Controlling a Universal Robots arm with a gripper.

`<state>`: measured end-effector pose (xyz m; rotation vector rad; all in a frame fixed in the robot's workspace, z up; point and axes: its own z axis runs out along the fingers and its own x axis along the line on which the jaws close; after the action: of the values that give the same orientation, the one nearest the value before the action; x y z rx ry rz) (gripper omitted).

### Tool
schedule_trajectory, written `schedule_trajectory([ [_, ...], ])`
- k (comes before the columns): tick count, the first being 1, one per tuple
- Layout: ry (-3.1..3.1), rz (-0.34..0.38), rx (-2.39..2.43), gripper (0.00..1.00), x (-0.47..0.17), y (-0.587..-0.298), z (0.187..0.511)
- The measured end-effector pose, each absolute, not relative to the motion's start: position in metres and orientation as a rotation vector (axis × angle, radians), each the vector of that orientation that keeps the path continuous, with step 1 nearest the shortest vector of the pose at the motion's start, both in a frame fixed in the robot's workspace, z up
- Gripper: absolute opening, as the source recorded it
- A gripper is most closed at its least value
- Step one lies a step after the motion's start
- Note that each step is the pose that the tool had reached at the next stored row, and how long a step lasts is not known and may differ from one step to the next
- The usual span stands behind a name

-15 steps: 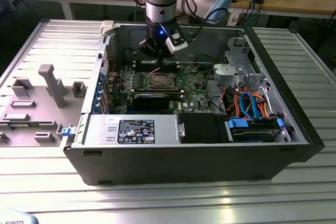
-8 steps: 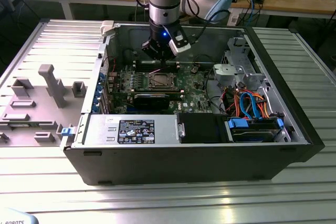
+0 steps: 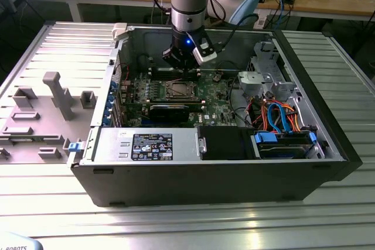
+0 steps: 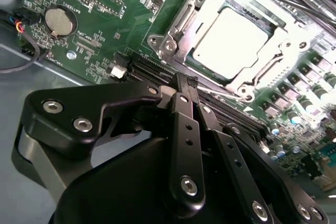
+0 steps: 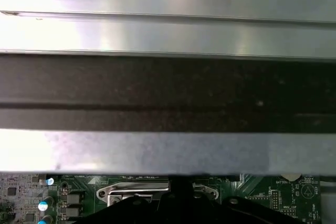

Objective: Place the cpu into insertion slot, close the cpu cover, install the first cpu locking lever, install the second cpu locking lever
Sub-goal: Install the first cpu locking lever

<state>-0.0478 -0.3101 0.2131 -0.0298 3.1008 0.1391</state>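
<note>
The cpu (image 4: 236, 40) lies flat in the insertion slot (image 4: 247, 97), its pale metal top showing through the window of the cpu cover (image 4: 176, 24). The cover lies down over the chip. A thin metal lever rod (image 4: 220, 94) runs along the socket's side nearest my fingertips. My gripper (image 4: 187, 83) hangs just above the board beside the socket, its black fingers pressed together with nothing between them. In the exterior view the gripper (image 3: 186, 74) hovers inside the open case just behind the socket (image 3: 177, 90). The first wrist view catches the socket rim (image 5: 139, 192) under the gripper (image 5: 178, 198).
Dark memory slots (image 4: 157, 72) and a coin battery (image 4: 58, 19) flank the socket. The case wall (image 5: 168, 93) rises close by. A drive cage with blue and orange cables (image 3: 281, 115) sits at the exterior view's right, a power supply (image 3: 146, 144) in front, a grey fixture plate (image 3: 41, 115) outside the case.
</note>
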Motion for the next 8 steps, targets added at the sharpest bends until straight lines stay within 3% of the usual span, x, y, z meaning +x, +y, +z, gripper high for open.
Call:
schedule_trajectory([
  [8,3.101,0.139,-0.030,0.11,-0.0475,-0.3101,0.2098],
])
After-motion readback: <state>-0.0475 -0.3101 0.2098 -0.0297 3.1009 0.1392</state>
